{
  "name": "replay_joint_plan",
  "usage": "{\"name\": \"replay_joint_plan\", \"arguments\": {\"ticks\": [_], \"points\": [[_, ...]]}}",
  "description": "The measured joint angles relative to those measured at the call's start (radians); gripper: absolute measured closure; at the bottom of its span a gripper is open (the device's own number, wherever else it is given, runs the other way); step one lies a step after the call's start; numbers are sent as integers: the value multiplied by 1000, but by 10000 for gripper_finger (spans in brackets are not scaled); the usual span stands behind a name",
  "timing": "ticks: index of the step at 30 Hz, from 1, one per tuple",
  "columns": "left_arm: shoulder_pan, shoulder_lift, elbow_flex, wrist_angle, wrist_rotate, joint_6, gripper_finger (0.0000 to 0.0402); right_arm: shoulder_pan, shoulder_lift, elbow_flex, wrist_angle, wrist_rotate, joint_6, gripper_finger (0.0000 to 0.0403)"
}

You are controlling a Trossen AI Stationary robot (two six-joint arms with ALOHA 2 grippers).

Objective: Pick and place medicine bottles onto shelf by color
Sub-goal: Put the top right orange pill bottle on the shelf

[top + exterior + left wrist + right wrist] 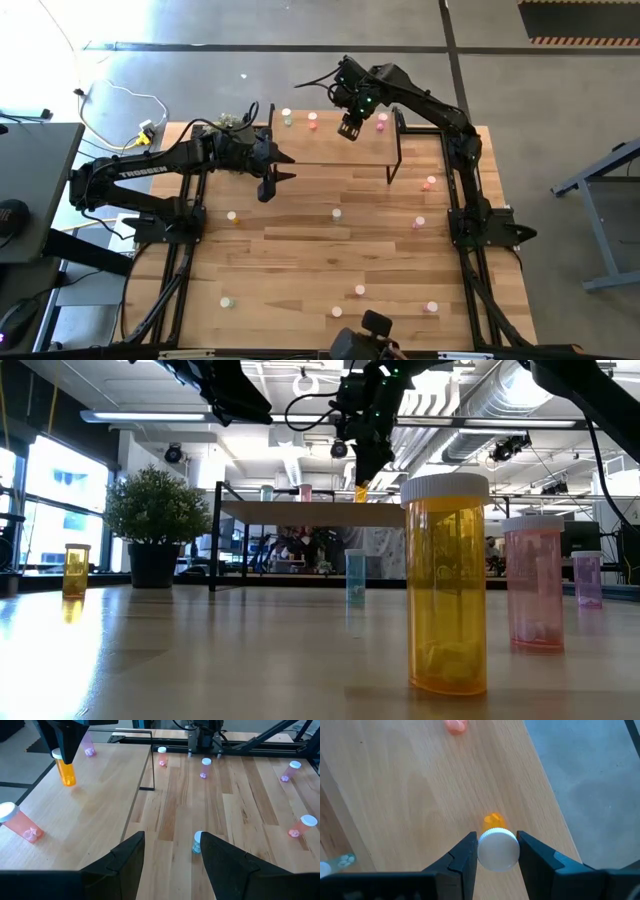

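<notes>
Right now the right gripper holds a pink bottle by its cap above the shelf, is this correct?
Not quite: the bottle is orange, not pink. The right wrist view shows the right gripper shut on its white cap above the shelf; the left wrist view shows the orange body too.

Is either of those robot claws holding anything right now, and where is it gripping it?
Yes. The right gripper pinches an orange bottle by its white cap, over the shelf. The left gripper is open, holding nothing.

Dark arms (150,175) — white "TROSSEN" lettering
</notes>
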Motion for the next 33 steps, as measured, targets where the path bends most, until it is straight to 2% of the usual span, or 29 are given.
{"name": "replay_joint_plan", "arguments": {"ticks": [33], "points": [[0,0,0,-8,0,1,218,11,16,0,-5,30,60,288]]}}
